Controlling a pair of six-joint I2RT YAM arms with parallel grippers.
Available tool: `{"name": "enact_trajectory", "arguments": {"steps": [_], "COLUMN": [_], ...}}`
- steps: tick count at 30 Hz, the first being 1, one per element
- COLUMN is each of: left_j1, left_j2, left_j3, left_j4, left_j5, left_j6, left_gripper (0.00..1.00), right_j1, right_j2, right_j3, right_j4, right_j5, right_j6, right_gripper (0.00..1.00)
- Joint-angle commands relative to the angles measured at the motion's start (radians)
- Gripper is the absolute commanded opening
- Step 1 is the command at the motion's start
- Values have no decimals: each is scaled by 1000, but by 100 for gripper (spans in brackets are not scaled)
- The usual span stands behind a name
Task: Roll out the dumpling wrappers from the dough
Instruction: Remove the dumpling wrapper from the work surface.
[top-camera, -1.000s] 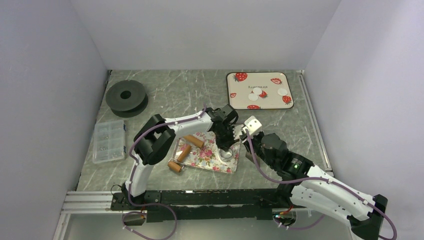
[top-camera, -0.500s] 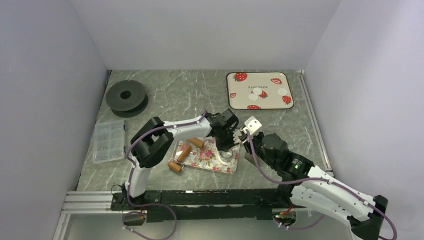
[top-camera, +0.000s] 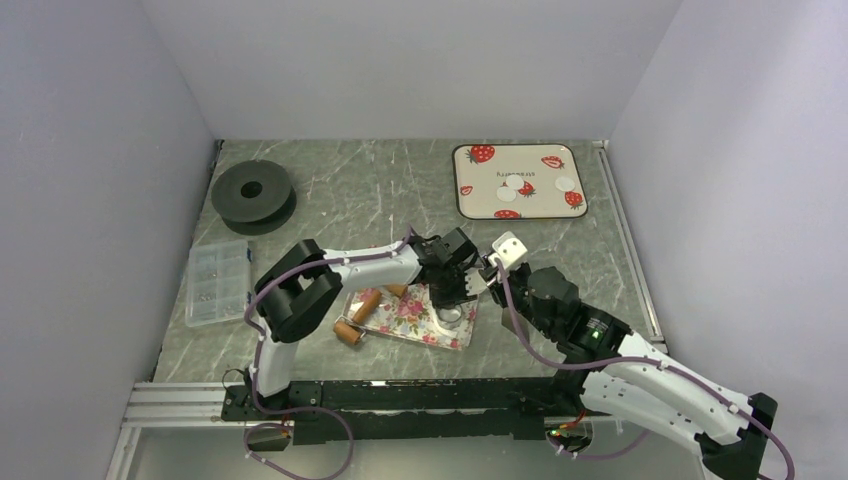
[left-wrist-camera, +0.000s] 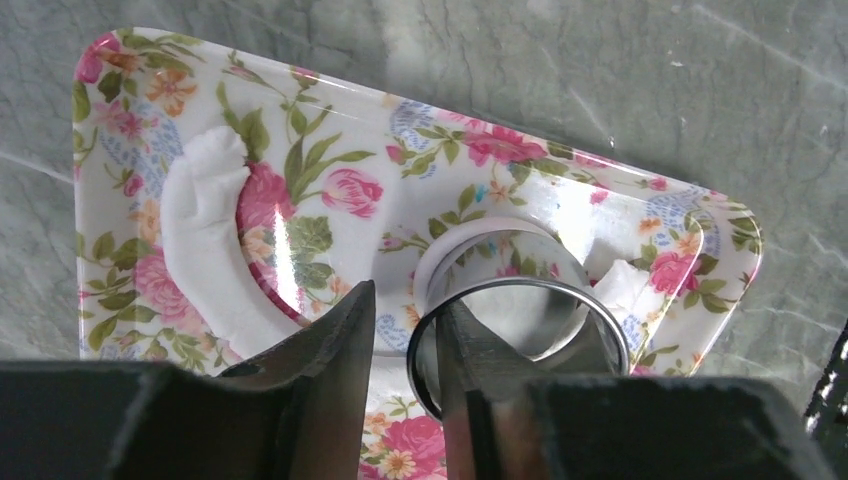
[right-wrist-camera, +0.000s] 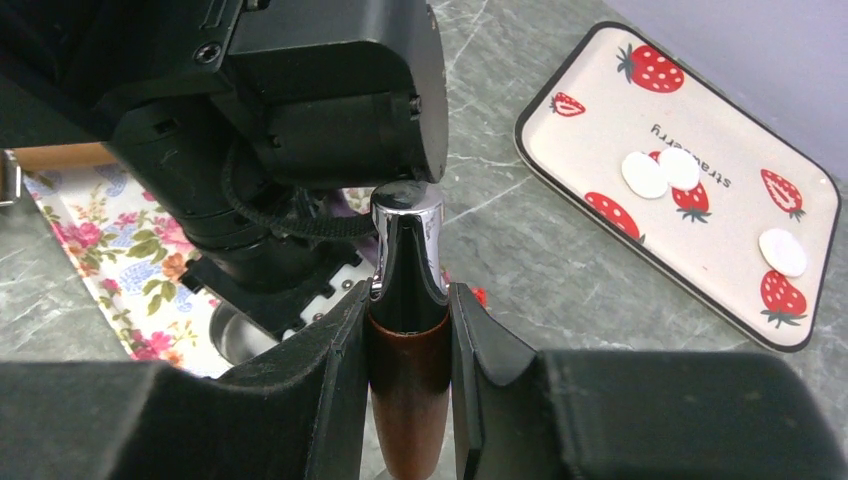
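Note:
Three dumpling wrappers (right-wrist-camera: 645, 175) lie as white discs on the strawberry tray (right-wrist-camera: 600, 110), also seen from above (top-camera: 514, 183). On the floral tray (left-wrist-camera: 330, 120) a curved strip of white dough (left-wrist-camera: 205, 260) lies left of the metal ring cutter (left-wrist-camera: 540, 320). My left gripper (left-wrist-camera: 405, 310) is open astride the ring's near wall, one finger inside and one outside with a gap. My right gripper (right-wrist-camera: 408, 300) is shut on a brown-handled tool (right-wrist-camera: 410, 370) with a chrome neck, just right of the left wrist. From above, the left gripper (top-camera: 452, 300) and the right gripper (top-camera: 505, 275) nearly touch.
A rolling pin with wooden handles (top-camera: 365, 305) lies on the floral tray's left part. A black spool (top-camera: 252, 192) and a clear parts box (top-camera: 218, 282) stand at the left. The strawberry tray (top-camera: 540, 160) sits at the back right.
My left gripper has stayed over the floral tray and its jaws have parted from the ring's wall. The right arm has barely moved.

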Motion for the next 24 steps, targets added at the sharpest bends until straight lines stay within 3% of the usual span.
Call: {"name": "enact_trajectory", "arguments": {"steps": [1,13,24], "left_j1": [-43,11,97], "left_j2": [-18,-1,-41], "left_j3": [68,181,210], "left_j4": [-103,-202,-257], "left_j5": [51,164,324], "left_j6": [55,32,-10], "left_gripper": [36,46,48], "right_j1": [-8,-53,-88], "right_j2": [22,16,-34], "right_j3": [50,42,34], "right_j4": [79,116,120], "right_j5": [32,90,72], "right_j6": [1,48,81], "right_gripper": [0,0,0]}}
